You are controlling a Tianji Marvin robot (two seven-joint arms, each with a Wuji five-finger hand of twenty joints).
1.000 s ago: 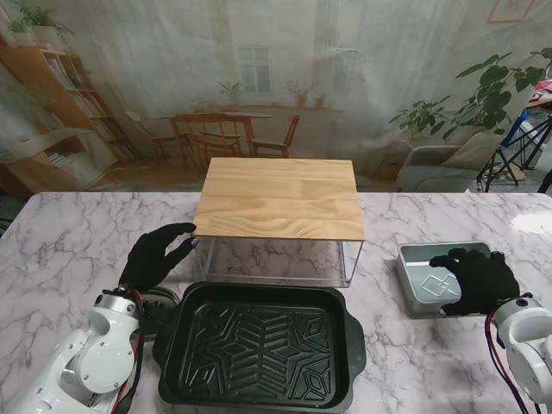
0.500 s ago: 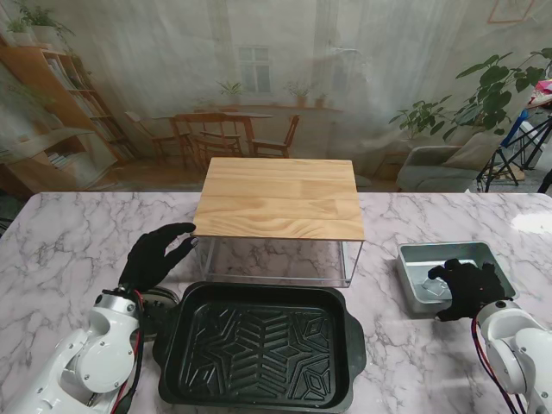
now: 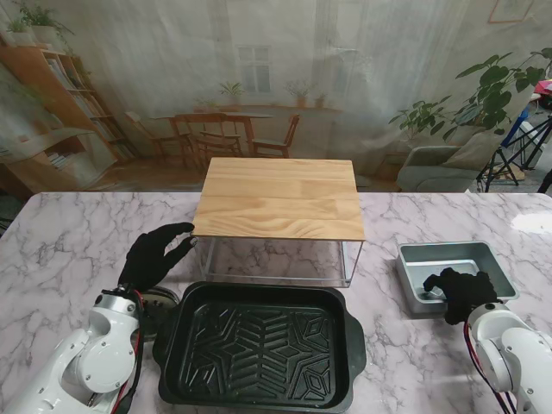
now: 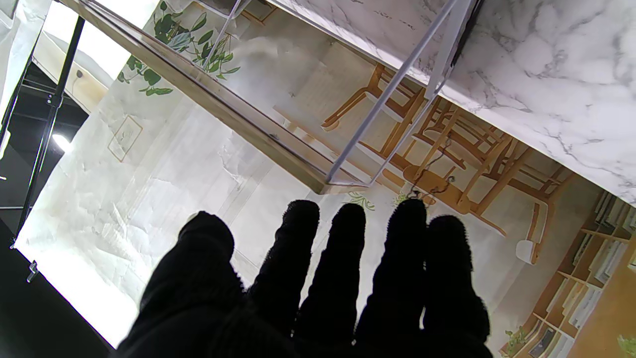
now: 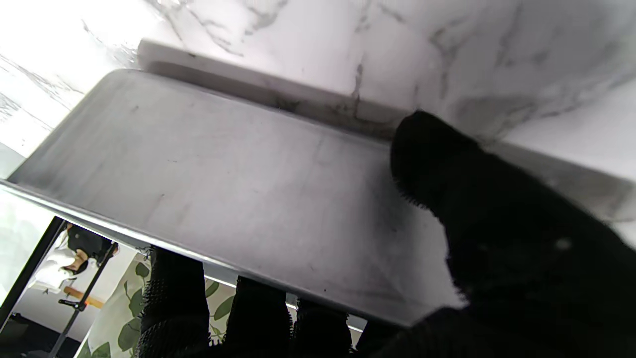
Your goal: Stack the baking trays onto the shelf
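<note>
A small silver baking tray point(image 3: 453, 260) sits on the marble at the right of the shelf point(image 3: 278, 198), a wooden top on clear legs. My right hand point(image 3: 461, 293) is closing over the tray's near wall. In the right wrist view the thumb point(image 5: 447, 169) presses the silver tray's point(image 5: 223, 179) outer wall and the fingers point(image 5: 174, 298) hook over its rim. A large dark baking tray point(image 3: 259, 345) lies in front of the shelf. My left hand point(image 3: 155, 254) hovers open beside the shelf's left front corner, holding nothing, and the left hand point(image 4: 318, 288) shows spread fingers under the shelf point(image 4: 278, 144) edge.
The marble table point(image 3: 69, 241) carries these things. A round dark object point(image 3: 159, 306) lies by the large tray's left handle, beside my left forearm. A printed room backdrop point(image 3: 276, 86) hangs behind the table's far edge.
My right hand drew back toward me from over the silver tray's inside to its near wall and is closing on it. The left hand and the dark tray stayed put.
</note>
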